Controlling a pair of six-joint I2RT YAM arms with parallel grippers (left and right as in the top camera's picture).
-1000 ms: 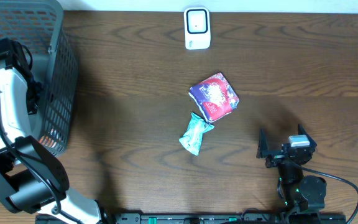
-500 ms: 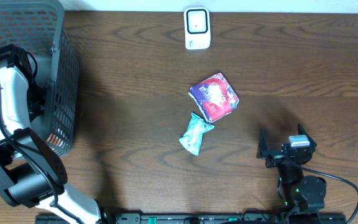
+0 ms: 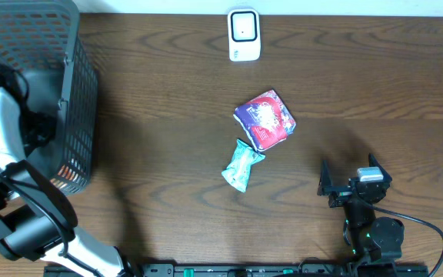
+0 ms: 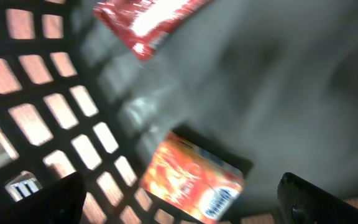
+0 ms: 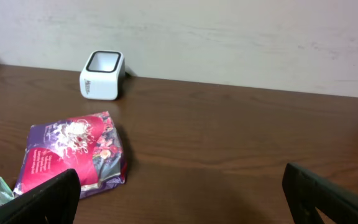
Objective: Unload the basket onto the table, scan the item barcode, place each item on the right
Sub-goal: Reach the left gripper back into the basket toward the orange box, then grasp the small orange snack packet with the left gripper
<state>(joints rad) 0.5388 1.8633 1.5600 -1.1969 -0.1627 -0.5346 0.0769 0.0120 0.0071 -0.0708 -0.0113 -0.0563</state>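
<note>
Both pincers stand wide apart and hold nothing. The left pincer (image 4: 180,202) hangs inside the grey plastic mesh basket (image 3: 79,85), over a glossy orange-red packet (image 4: 191,183). On the dark wooden surface (image 3: 168,115) lie the likely items to scan: a crinkly purple-and-red foil packet (image 3: 264,119) and a slim teal wrapper (image 3: 242,165), its long axis diagonal. Both lie ahead and left of the right pincer (image 5: 179,193), the nearer arm. The white boxy scanner (image 3: 244,35) sits beyond them.

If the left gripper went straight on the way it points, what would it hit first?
Most likely the orange packet lying in the basket, right ahead between the open left gripper's fingers. The view is blurred, so depth is unclear.
</note>
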